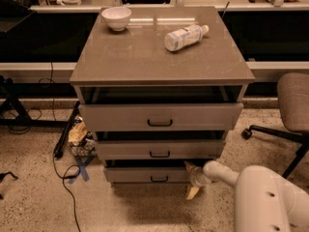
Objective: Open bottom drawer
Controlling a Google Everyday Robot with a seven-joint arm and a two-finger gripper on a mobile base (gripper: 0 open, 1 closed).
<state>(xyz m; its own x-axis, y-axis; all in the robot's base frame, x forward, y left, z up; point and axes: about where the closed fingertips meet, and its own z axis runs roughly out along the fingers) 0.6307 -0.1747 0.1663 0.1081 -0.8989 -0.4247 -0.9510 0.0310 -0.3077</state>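
Observation:
The cabinet has three grey-brown drawers. The bottom drawer (140, 174) is the lowest and shallowest, with a small black bar handle (159, 179). It stands out a little, with a dark gap above its front. My gripper (191, 179) is low at the right end of that drawer's front, to the right of the handle. Its tan fingertips (192, 193) are spread apart, one above the other, and hold nothing. My white arm (263, 197) reaches in from the lower right.
The middle drawer (159, 149) and the top drawer (159, 116) also stand slightly out. A white bowl (116, 18) and a lying bottle (186, 36) are on the cabinet top. An office chair (289, 110) stands at the right. Cables and litter (77, 137) lie at the left.

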